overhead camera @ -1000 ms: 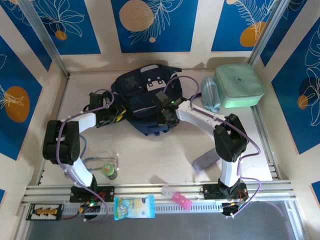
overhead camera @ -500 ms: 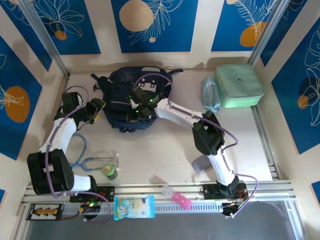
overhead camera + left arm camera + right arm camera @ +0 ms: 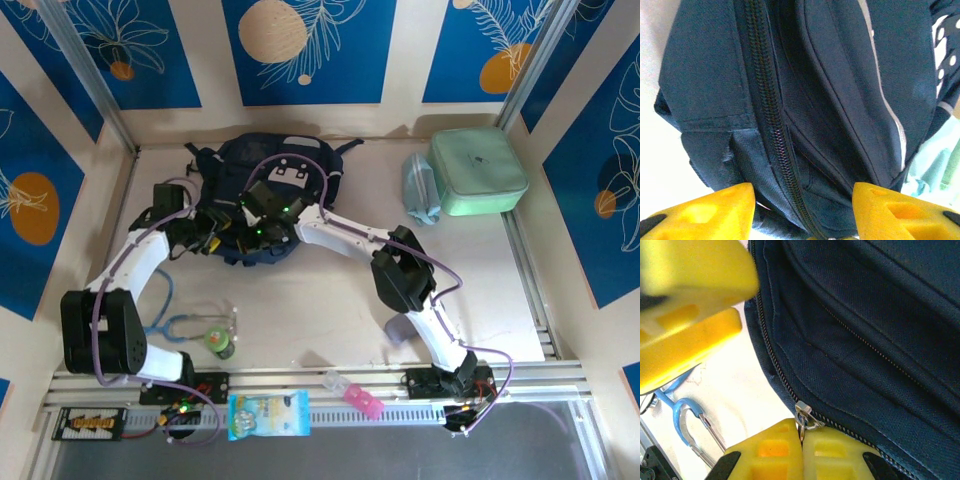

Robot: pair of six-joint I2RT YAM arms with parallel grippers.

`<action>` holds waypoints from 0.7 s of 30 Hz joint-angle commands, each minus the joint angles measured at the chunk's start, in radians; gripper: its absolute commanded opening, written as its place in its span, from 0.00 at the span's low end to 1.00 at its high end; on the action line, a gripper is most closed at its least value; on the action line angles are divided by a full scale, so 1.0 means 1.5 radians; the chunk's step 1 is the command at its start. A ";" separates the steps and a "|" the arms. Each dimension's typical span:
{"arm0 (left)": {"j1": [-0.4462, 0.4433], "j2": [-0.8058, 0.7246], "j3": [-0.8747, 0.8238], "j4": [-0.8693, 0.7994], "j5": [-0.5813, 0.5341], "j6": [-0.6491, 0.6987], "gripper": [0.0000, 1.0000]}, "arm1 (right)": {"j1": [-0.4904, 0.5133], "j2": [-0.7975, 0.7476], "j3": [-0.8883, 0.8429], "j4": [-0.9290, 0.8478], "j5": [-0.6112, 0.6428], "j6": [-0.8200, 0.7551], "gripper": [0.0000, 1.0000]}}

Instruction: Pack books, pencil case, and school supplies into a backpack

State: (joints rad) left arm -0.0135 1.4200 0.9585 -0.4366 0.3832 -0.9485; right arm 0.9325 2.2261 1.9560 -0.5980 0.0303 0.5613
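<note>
**Fig.** Top view w/ both wrist views.

**Backpack** (image 3: pixel 232 165): navy, upper ctr-left of the top view, lying on the table (image 3: pixel 330 290) front face up.
- A white patch (image 3: pixel 290 172) w/ dark dots sits at its upper middle; no letters readable on it.
- Straps splay at its two upper corners.
- The body is crumpled, approx. as wide as deep, so its long axis cannot be told.
- Zip teeth are meshed along the stretch in the left wrist view; contents hidden.

**Left gripper** (image 3: pixel 803 200): yellow fingers (image 3: pixel 715 212) apart, straddling that zip seam at the bag's lower left edge.

**Right gripper** (image 3: pixel 802 452): jaws closed together on the metal zip pull (image 3: pixel 804 419) at the bag's lower edge, just beside the left one.

**Mint-green case** (image 3: pixel 478 172): upper right, shut, well apart from the bag. A pale blue item (image 3: pixel 420 190) touches its left side.

**Lower left:** stethoscope (image 3: pixel 185 325), blue tube, near a small green object (image 3: pixel 220 343).

**Bottom rail:** printed packet (image 3: pixel 268 415), text too small to read; pink item (image 3: pixel 352 392).
</note>
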 commanded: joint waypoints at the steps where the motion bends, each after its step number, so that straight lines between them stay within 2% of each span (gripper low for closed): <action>1: -0.016 0.013 0.020 -0.021 -0.035 -0.013 0.50 | 0.022 0.000 0.025 0.013 -0.023 -0.013 0.00; 6: -0.026 0.036 0.020 -0.013 -0.028 -0.009 0.37 | 0.027 -0.001 0.022 0.018 -0.030 -0.007 0.00; 14: -0.033 0.027 -0.006 -0.020 -0.067 0.008 0.35 | 0.026 -0.007 0.013 0.014 -0.024 0.010 0.00; 16: -0.033 0.037 -0.002 -0.022 -0.057 0.015 0.29 | 0.026 -0.009 0.012 0.011 -0.020 0.012 0.00; 21: -0.032 0.051 0.003 -0.027 -0.051 0.028 0.01 | 0.025 -0.021 0.010 -0.025 0.002 0.007 0.00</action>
State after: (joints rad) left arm -0.0540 1.4834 0.9619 -0.4541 0.3099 -0.9237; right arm 0.9516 2.2295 1.9560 -0.6018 0.0410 0.5770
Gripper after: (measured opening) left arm 0.040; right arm 0.058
